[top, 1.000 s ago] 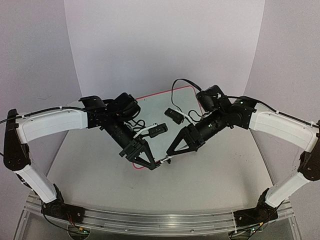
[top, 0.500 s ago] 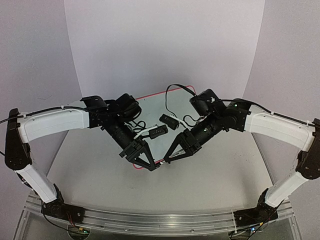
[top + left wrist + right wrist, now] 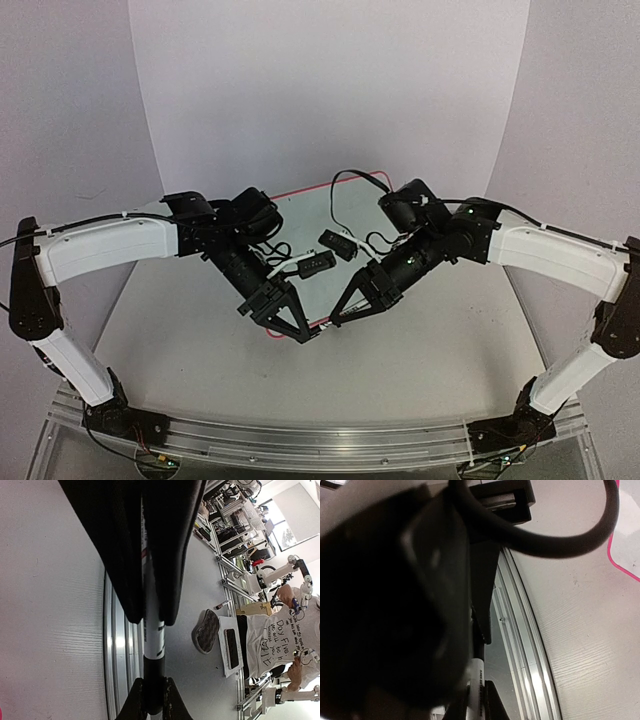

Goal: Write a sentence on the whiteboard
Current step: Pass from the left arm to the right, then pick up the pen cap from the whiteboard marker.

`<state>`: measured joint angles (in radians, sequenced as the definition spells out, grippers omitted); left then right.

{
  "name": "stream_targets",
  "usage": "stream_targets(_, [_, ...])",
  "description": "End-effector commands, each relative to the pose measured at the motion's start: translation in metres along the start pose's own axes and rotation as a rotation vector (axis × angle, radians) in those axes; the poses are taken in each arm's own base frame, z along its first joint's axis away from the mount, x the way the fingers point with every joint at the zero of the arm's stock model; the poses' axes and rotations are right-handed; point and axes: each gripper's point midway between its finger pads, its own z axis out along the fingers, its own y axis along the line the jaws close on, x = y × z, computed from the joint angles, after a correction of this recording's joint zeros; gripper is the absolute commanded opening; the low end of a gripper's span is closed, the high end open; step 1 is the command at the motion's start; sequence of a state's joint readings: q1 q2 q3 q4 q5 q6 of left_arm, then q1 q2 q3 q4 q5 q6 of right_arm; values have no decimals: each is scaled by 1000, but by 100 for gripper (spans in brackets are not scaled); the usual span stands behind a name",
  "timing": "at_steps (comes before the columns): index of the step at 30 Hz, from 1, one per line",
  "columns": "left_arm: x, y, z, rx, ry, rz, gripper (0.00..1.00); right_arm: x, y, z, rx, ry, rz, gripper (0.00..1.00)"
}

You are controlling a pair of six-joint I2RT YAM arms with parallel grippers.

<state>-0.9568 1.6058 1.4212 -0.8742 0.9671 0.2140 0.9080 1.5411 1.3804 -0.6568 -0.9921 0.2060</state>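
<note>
A marker (image 3: 152,640) with a white barrel and a black end hangs over the near edge of the whiteboard (image 3: 312,212), a white board with a pink rim. My left gripper (image 3: 152,702) is shut on the marker's black end. My right gripper (image 3: 475,707) is shut on the white barrel (image 3: 478,677) next to it. From above, the left gripper (image 3: 308,333) and the right gripper (image 3: 337,318) meet tip to tip. The arms cover most of the board. The sentence is hidden; no writing shows on the bare part of the board.
An aluminium rail (image 3: 300,438) runs along the table's near edge, also seen as the rail (image 3: 117,645) and the rail (image 3: 520,645) in the wrist views. The board's pink rim (image 3: 619,555) lies right of my right gripper. A black cable (image 3: 560,547) loops across that view.
My right arm swung left towards the left gripper, and its jaws closed on the marker's barrel. The left arm and its grip stayed as they were.
</note>
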Motion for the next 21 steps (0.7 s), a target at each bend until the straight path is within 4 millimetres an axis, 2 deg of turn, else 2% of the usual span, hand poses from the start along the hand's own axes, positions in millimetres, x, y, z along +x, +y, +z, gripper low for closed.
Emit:
stream_targets(1, [-17, -5, -12, -32, -53, 76, 0, -6, 12, 0, -33, -7, -44, 0])
stream_targets(5, [-20, -5, -14, -36, -69, 81, 2, -7, 14, -2, -27, -17, -65, 0])
stream_targets(10, [-20, -8, -15, -25, -75, 84, 34, -10, 17, -5, -19, -31, -81, 0])
stream_targets(13, [-21, -10, -16, -19, -83, 88, 44, -12, 17, -6, -15, -38, -86, 0])
stream_targets(17, [-21, -12, -15, -7, -86, 86, 42, -12, 16, -7, -8, -43, -89, 0])
stream_targets(21, [-21, -14, -15, 8, -95, 84, 22, -13, 16, -7, -4, -49, -92, 0])
